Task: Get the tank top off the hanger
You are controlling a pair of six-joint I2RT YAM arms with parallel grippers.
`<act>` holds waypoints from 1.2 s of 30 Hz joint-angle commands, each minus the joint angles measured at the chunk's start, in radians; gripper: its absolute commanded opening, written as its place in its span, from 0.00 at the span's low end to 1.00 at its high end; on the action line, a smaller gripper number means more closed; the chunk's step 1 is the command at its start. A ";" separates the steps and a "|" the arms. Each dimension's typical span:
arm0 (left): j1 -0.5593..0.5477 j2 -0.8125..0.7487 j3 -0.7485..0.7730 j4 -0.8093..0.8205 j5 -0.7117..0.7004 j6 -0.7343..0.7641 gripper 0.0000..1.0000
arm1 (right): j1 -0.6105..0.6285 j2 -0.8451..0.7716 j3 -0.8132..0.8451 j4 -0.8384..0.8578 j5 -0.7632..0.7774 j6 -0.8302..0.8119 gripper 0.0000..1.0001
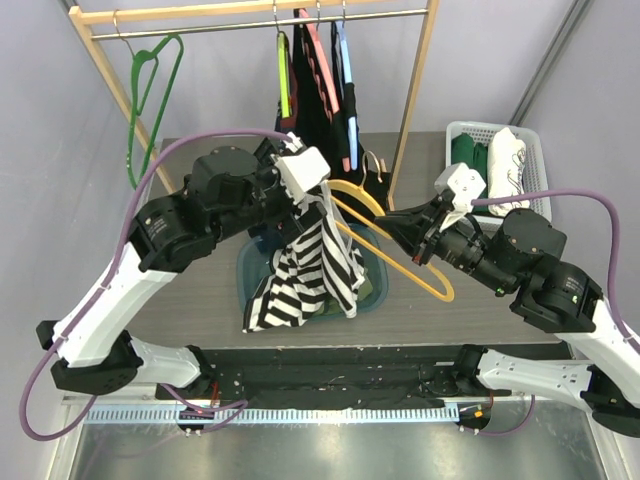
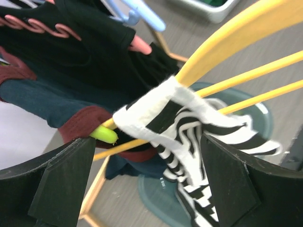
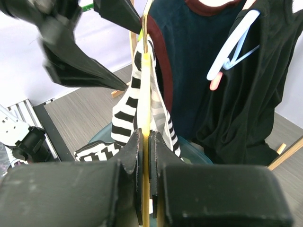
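Findings, from your left to your right.

A green plastic hanger (image 1: 150, 95) hangs bare on the metal rail (image 1: 200, 28) of the wooden rack, well apart from the work.

Your left gripper (image 2: 144, 142) stands wide open and has hold of nothing. In the left wrist view its two black fingers (image 2: 61, 184) sit on either side of the white-edged strap of the black-and-white striped tank top (image 2: 189, 137). Whether either finger touches the cloth cannot be told.

The tank top (image 1: 305, 270) is not off. One strap is looped over an arm of the yellow plastic hanger (image 1: 405, 255), and the body droops from there toward the round teal basin (image 1: 378, 290) on the grey table (image 1: 500, 315). Its lower hem spreads over the basin's near left rim.

Behind it, dark garments (image 1: 320, 100) hang from the rail on lime, pink and pale blue hangers.

The yellow hanger (image 2: 236, 33) lies tilted, its hook end toward the rack and its far arm running down to your right.

Your right gripper (image 3: 146, 142) is fully closed on the yellow hanger (image 3: 146, 85). The right wrist view shows the thin bar pinched between the two black pads (image 3: 130, 156), with striped cloth hanging just beyond them.

At the far right, a white slatted plastic basket (image 1: 538, 150) holds green and white folded cloth.
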 commanded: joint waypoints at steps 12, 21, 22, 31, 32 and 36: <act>0.078 -0.021 -0.030 -0.009 0.252 -0.197 0.87 | -0.001 -0.007 0.012 0.124 -0.045 0.024 0.01; 0.086 -0.006 0.000 -0.004 0.240 -0.181 0.09 | -0.001 -0.023 0.008 0.122 -0.055 0.052 0.01; 0.089 -0.007 0.010 -0.007 0.240 -0.177 0.00 | -0.001 -0.030 0.006 0.122 -0.055 0.055 0.01; 0.158 -0.081 0.082 -0.021 0.194 -0.120 0.00 | -0.003 -0.061 -0.007 0.033 -0.049 0.061 0.01; 0.166 -0.087 0.088 -0.018 0.179 -0.111 0.00 | -0.001 -0.070 -0.009 0.020 -0.052 0.064 0.01; 0.181 -0.109 0.094 0.041 -0.048 -0.028 0.00 | -0.001 -0.105 -0.020 -0.056 -0.085 0.092 0.01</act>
